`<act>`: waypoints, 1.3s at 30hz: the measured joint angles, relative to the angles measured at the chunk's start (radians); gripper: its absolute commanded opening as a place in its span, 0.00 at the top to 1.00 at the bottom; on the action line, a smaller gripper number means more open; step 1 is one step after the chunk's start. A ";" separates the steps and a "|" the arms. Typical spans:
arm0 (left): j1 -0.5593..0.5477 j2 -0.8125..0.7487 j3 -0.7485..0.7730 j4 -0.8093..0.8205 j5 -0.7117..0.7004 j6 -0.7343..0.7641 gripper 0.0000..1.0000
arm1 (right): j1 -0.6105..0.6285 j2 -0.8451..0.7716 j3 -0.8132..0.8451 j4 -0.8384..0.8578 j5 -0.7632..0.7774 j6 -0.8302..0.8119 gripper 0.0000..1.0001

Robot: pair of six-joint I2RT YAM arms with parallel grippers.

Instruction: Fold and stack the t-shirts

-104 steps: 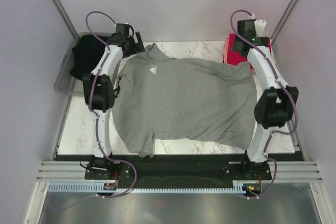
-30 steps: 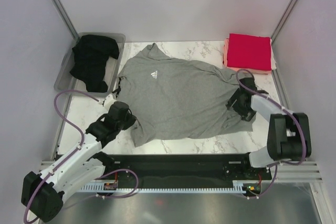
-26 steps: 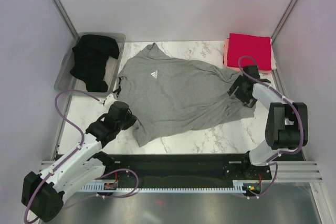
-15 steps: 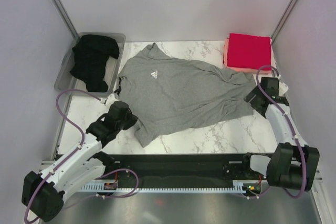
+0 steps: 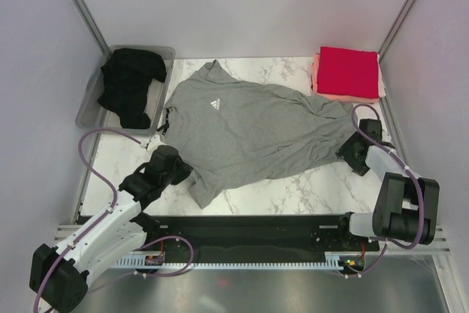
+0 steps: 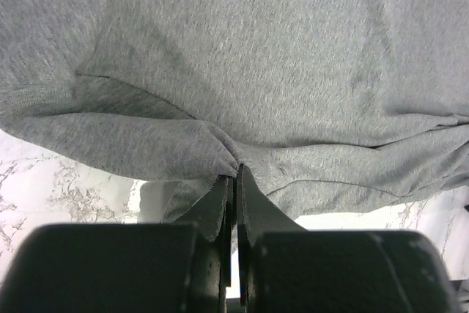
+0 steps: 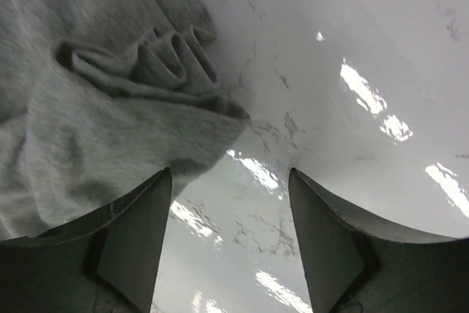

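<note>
The grey tee (image 5: pixel 256 133) lay spread, logo up, across the middle of the table (image 5: pixel 293 188), its near edge rumpled. The left end effector (image 6: pixel 235 175) was pressed together, pinching a fold of that near hem at the tee's left corner. The right end effector (image 7: pixel 231 181) stood spread over the marble, the tee's bunched right corner just beside one finger. The black tee (image 5: pixel 130 86) sat crumpled in the bin (image 5: pixel 88 108) at far left. The red tee (image 5: pixel 349 71) lay folded on the pink tee (image 5: pixel 316 78) at far right.
</note>
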 measured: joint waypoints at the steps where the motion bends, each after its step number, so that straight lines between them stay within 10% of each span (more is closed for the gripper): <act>1: 0.000 0.000 -0.002 0.000 0.000 0.000 0.98 | -0.005 0.012 0.005 0.021 -0.002 -0.004 0.34; 9: 0.000 0.004 -0.004 0.000 0.000 0.002 0.98 | -0.029 0.105 0.043 0.158 -0.039 -0.013 0.64; 13: 0.000 0.003 -0.004 0.000 0.000 0.009 0.98 | -0.029 0.109 0.023 0.211 -0.070 -0.016 1.00; 39: 0.000 -0.196 0.610 -0.507 0.002 0.178 0.98 | -0.008 -0.708 0.097 -0.573 -0.135 0.123 1.00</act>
